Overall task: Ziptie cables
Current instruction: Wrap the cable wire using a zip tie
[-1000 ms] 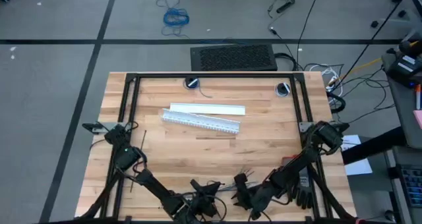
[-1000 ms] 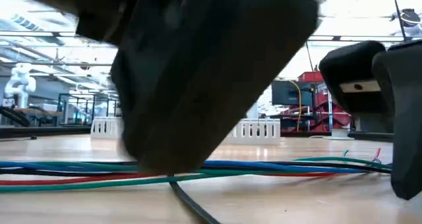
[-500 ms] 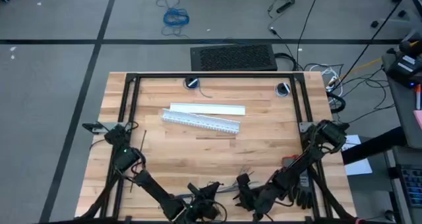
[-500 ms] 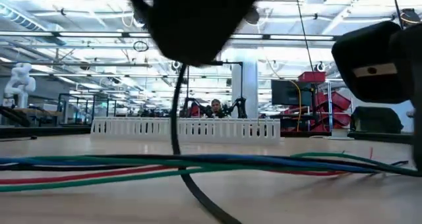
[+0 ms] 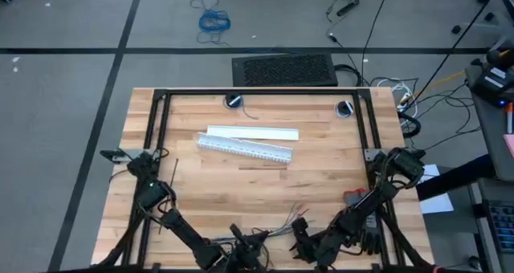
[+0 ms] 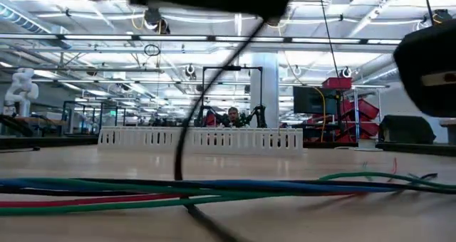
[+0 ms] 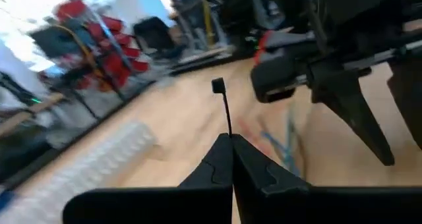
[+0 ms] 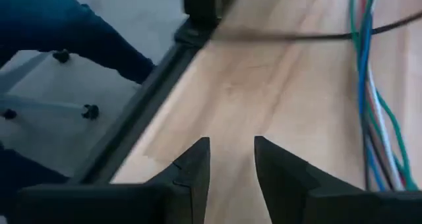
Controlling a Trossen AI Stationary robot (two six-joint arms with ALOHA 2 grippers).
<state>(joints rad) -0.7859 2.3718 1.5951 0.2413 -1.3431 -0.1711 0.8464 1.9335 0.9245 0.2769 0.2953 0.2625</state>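
Left gripper (image 7: 231,148) has its fingers pinched together on a ziptie (image 7: 223,109), the strip poking straight out past the tips with its square head at the end. From above I place it at the table's near edge, left of the cables (image 5: 277,227). Right gripper (image 8: 231,159) sits just right of them, fingers slightly parted around nothing, bare wood beneath.

The cables lie flat on the table (image 5: 321,177) at the near edge, a loose fan of blue, green and red wires between my two grippers. I judge them light and limp; they will splay if I lift one end, so I would take them mid-bundle where the strands run closest. The ziptie looks springy, slick and easily twisted, so I grip near its tail.
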